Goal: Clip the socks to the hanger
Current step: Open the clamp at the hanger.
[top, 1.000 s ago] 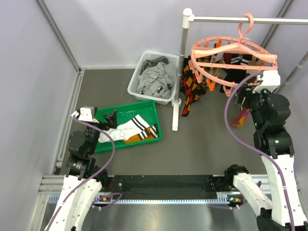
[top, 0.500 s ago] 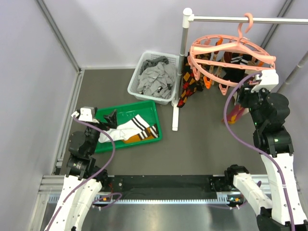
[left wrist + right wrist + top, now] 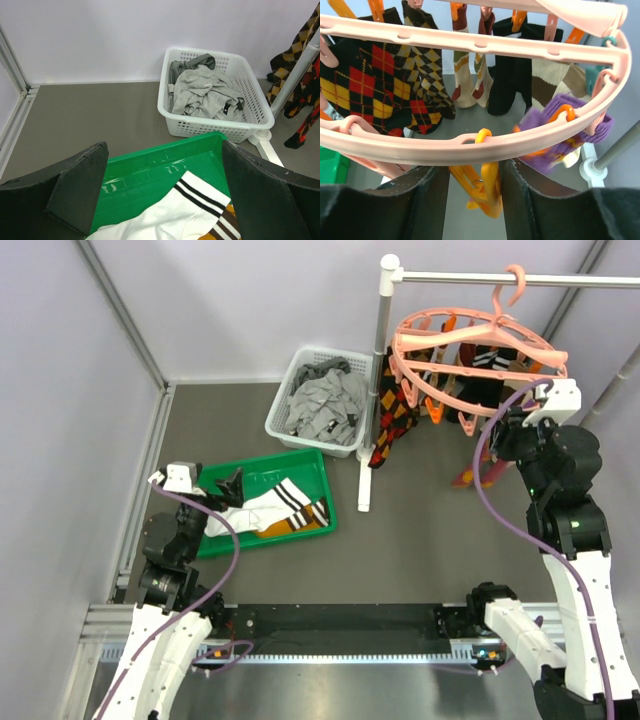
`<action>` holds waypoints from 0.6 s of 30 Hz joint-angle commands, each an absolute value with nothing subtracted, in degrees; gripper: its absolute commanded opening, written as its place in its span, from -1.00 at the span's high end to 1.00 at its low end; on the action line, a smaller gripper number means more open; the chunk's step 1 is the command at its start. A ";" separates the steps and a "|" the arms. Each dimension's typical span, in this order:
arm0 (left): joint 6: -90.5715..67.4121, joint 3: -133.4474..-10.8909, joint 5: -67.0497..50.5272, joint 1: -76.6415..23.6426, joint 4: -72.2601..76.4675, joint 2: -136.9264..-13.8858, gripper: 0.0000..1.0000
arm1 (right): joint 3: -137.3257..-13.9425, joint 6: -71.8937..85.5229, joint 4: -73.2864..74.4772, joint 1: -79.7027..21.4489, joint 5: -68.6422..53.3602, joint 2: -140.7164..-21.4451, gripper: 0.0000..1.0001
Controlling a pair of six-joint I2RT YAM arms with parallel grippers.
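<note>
Since the earlier frames, the right arm has shifted slightly at the hanger (image 3: 470, 42), without rising. The right gripper (image 3: 475, 171) has narrowed about one orange clip (image 3: 482, 187) on the near rim. Its jaws flank that clip closely; whether they already squeeze it cannot be told. The clip appears to be under preparation, yet no sock hangs from it. The left gripper (image 3: 164, 148) hovers spread wide over one green tray (image 3: 135, 167), holding nothing. Some socks (image 3: 170, 215) lie in that tray: one white striped and one mustard-orange are distinguishable.
</note>
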State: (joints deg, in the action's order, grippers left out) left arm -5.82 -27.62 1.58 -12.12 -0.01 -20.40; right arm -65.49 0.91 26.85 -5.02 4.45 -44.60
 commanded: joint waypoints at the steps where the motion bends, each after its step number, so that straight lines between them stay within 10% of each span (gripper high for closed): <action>1: -5.19 -27.33 1.93 -12.30 2.81 -20.04 -0.98 | -69.87 3.78 26.19 -4.39 4.39 -45.17 0.18; 18: -5.54 -27.25 1.41 -12.39 2.81 -19.78 -0.98 | -73.21 4.04 30.32 -4.39 7.03 -45.35 -0.01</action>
